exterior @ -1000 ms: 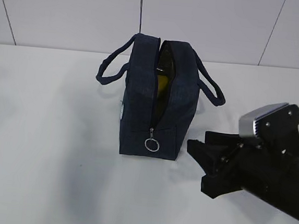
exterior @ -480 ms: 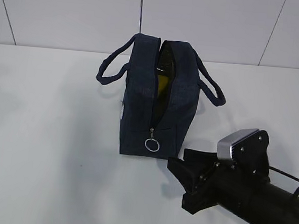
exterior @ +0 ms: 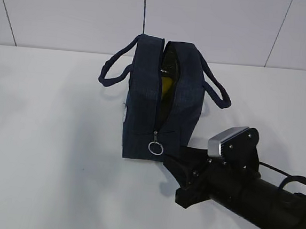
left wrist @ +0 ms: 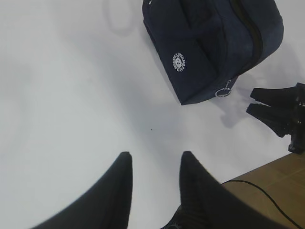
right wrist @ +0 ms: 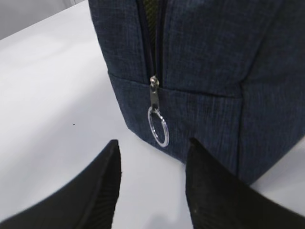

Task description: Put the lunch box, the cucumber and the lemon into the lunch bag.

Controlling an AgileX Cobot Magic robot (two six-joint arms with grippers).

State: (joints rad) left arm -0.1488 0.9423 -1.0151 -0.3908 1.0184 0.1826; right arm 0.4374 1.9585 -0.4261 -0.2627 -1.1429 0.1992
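Two black grippers share a plain white tabletop (exterior: 44,137) that runs back to a wall of large pale panels (exterior: 71,11) with thin dark seams. In the left wrist view, a strip of brown wooden surface (left wrist: 271,186) shows past the white top's edge, with a thin black cable (left wrist: 267,198) lying across it; no other view shows that strip.

On the table stands the dark navy fabric lunch bag (exterior: 142,113), upright, its two padded loop handles drooping out to either side. Its top zipper is open, and from the exterior camera a dark green shape (exterior: 171,62) shows inside the gap with a patch of yellow (exterior: 166,86) below it; whether these are the cucumber and the lemon I cannot tell for sure. The lunch box is not visible in any view.

The left wrist view shows a small round white printed badge (left wrist: 178,61) on the bag's long side.

The right gripper (exterior: 178,167) sits low, just beside the bag's near end, jaws parted and holding nothing. Its wrist camera shows the silver ring pull (right wrist: 158,126) hanging from the zipper slider on the bag's end, just ahead of the gap between the fingers (right wrist: 209,191) and not touched.

The left gripper (left wrist: 152,164) hovers well apart from the bag, spread open and empty.
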